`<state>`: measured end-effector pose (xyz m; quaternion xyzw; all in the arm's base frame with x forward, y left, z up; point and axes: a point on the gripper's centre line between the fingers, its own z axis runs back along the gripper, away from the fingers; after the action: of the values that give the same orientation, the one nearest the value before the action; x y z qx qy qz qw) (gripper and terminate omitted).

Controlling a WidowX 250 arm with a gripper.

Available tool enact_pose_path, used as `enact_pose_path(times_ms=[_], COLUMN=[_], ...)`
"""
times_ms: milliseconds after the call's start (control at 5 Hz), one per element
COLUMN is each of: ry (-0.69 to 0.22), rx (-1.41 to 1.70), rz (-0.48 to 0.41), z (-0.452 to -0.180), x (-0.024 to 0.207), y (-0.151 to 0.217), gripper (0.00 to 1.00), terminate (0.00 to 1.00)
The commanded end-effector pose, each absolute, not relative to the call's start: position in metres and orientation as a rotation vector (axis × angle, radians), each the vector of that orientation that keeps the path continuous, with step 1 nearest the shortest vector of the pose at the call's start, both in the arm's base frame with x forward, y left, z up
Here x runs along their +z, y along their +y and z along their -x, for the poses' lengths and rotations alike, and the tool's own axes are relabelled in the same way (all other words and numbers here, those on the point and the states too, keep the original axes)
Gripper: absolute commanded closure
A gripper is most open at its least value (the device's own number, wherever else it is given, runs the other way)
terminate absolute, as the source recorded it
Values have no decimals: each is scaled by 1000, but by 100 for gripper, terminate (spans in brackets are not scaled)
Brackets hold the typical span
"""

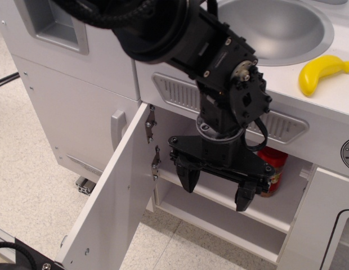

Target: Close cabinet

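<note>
Black claw point(217, 191) spread wide, empty, before the open cabinet point(219, 216).

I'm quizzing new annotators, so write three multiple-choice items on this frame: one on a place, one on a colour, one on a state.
1. Where is the red container?
A. in the sink
B. on a shelf inside the cabinet
C. on the floor

2. What colour is the banana on the counter?
A. yellow
B. green
C. brown

3. How is the cabinet door?
A. shut
B. taken off
C. swung open

Key: 1 B, it stands on the upper shelf behind the gripper; 2 A, it is plainly yellow beside the sink; 3 C, the door hangs out on its hinges, showing the shelves.
</note>
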<state>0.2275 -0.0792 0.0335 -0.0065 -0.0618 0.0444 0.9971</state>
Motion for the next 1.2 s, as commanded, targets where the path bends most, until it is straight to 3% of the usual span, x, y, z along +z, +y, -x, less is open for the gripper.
enact_pose_path(times_ms=[0,600,1000], ry=[-124,-223,-206], rx=[89,127,149], rz=[13,-115,-237], z=[-227,-225,-223], x=[33,51,34], y=[-79,7,48], gripper=[0,0,0], terminate=[0,0,0])
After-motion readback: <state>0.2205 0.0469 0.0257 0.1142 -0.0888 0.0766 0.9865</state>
